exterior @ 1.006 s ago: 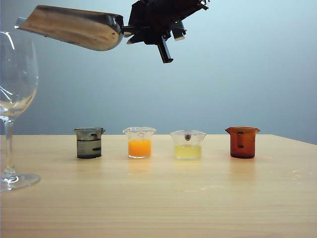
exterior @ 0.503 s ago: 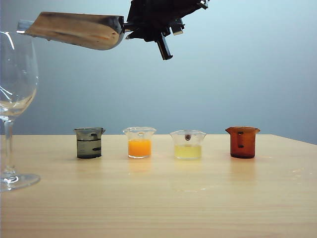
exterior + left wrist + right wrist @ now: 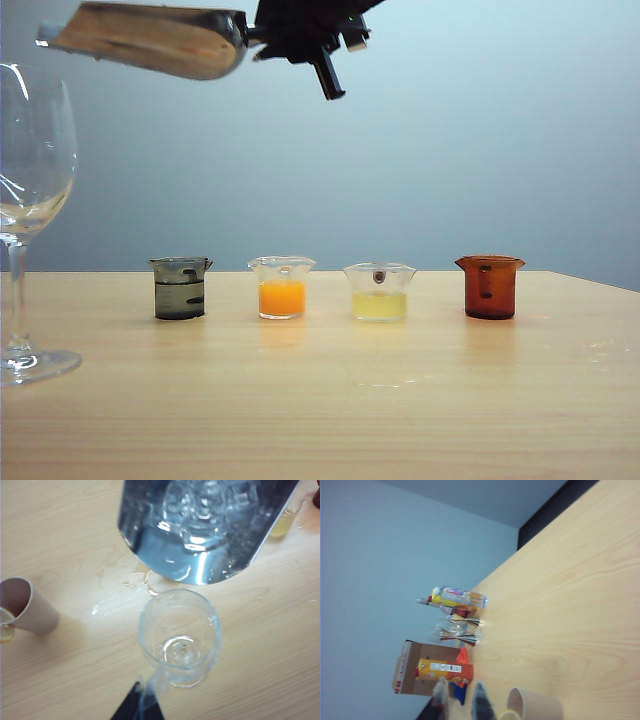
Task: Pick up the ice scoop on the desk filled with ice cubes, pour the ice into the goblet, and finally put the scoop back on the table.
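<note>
**Exterior view: scoop held high above goblet**

Shiny steel ice scoop [image 3: 150, 38], rounded trough, is held roughly level above the clear stemmed goblet [image 3: 28, 215] on the wood-grain table [image 3: 330, 400]. Glassy ice cubes [image 3: 210, 500] sit clustered in the trough. Right gripper [image 3: 262, 38] is clamped narrow on the rod handle, arm reaching in from the top. Left gripper [image 3: 142, 705] sits high beside the goblet; can't tell its opening.

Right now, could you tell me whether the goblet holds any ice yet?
Empty: the left wrist view shows the goblet with a bare bottom, ice in the scoop.
</note>
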